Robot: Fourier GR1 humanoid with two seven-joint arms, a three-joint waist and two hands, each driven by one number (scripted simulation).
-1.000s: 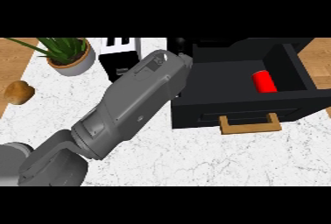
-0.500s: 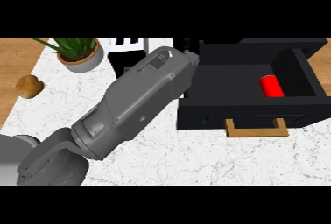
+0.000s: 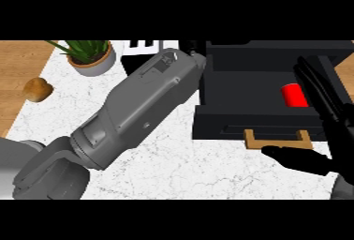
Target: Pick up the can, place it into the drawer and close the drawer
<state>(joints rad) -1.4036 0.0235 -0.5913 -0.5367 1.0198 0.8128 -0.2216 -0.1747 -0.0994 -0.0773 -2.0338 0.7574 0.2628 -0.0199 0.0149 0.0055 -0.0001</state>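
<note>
Red can (image 3: 294,95) inside open drawer (image 3: 228,126), right hand (image 3: 325,117) alongside

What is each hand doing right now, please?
Left hand: out of sight beyond its forearm; cannot be told.
Right hand: open, fingers straight, holding nothing.

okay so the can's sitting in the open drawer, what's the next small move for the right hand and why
Probably bring the right hand against the drawer front by its wooden handle and push it shut. The red can already lies inside the open drawer, so only closing seems left. The right hand sits to the right of the handle with its fingers stretched out, well placed to push. The left hand is hidden at the drawer's left edge.
</note>
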